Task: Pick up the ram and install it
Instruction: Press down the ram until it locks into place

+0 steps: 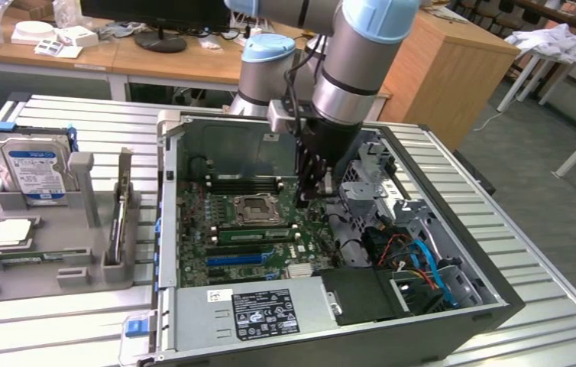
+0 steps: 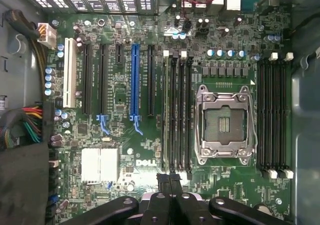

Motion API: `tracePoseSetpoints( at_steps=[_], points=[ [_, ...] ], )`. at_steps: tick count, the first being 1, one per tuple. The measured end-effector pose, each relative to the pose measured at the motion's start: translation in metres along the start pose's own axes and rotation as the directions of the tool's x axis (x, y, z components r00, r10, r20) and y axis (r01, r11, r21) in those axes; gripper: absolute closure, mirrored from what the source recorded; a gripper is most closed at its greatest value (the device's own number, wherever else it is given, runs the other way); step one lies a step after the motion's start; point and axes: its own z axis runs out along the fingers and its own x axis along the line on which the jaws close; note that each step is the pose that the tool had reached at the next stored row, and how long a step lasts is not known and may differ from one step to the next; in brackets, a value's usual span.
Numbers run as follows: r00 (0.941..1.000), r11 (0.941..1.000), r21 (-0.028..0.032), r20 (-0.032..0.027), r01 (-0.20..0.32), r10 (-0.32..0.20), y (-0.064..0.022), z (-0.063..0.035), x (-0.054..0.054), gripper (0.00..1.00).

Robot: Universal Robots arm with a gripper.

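- My claw (image 1: 311, 197) is pinched fully together, finger against finger, and I see nothing clamped between them
- In the exterior view I hang over the open computer case (image 1: 492, 306), my fingers pointing straight down above the motherboard (image 1: 191, 222), just to the exterior view's right of the processor socket (image 1: 257, 208)
- From my wrist, the closed tips (image 2: 170, 177) sit over the end of the bank of black memory slots (image 2: 177, 120), which lies beside the empty processor socket (image 2: 223, 125); a second bank of slots (image 2: 272, 115) runs along the socket's other side
- The ram (image 1: 121, 218) stands on its long edge in the grey holder (image 1: 43, 264) on the table at the exterior view's left, outside the case and well apart from my claw
- In that same holder the silver hard drive (image 1: 35, 170) stands upright and the small square processor chip (image 1: 13, 233) lies flat
- A green strip (image 1: 252, 235) runs along the slots just below the socket in the exterior view; I cannot tell whether it is a seated stick
- The long blue expansion slot (image 2: 134, 80) lies parallel to the memory slots, further along the board
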Motion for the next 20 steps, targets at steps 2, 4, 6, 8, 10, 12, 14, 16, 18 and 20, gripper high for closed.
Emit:
tracePoseSetpoints(
  at_steps=[2, 4, 6, 8, 10, 12, 14, 16, 18, 20],
  points=[
    [1.0, 1.0, 0.0, 0.0, 0.0, 0.0, 0.0, 0.0012, 0.0, 0.89],
    [1.0, 1.0, 0.0, 0.0, 0.0, 0.0, -0.0001, 0.0025, 0.0, 0.89],
    [1.0, 1.0, 0.0, 0.0, 0.0, 0.0, -0.0001, 0.0038, 0.0, 0.89],
    [1.0, 1.0, 0.0, 0.0, 0.0, 0.0, -0.0002, 0.005, 0.0, 0.89],
    [1.0, 1.0, 0.0, 0.0, 0.0, 0.0, -0.0002, 0.0062, 0.0, 0.89],
    [1.0, 1.0, 0.0, 0.0, 0.0, 0.0, -0.0003, 0.0074, 0.0, 0.89],
    [1.0, 1.0, 0.0, 0.0, 0.0, 0.0, -0.0003, 0.0086, 0.0, 0.89],
    [1.0, 1.0, 0.0, 0.0, 0.0, 0.0, -0.0004, 0.0098, 0.0, 0.89],
    [1.0, 1.0, 0.0, 0.0001, 0.0, 0.0, -0.0004, 0.011, 0.0, 0.89],
    [1.0, 1.0, 0.0, -0.0001, 0.0, 0.0, -0.0004, 0.0121, 0.0, 0.89]
  ],
)
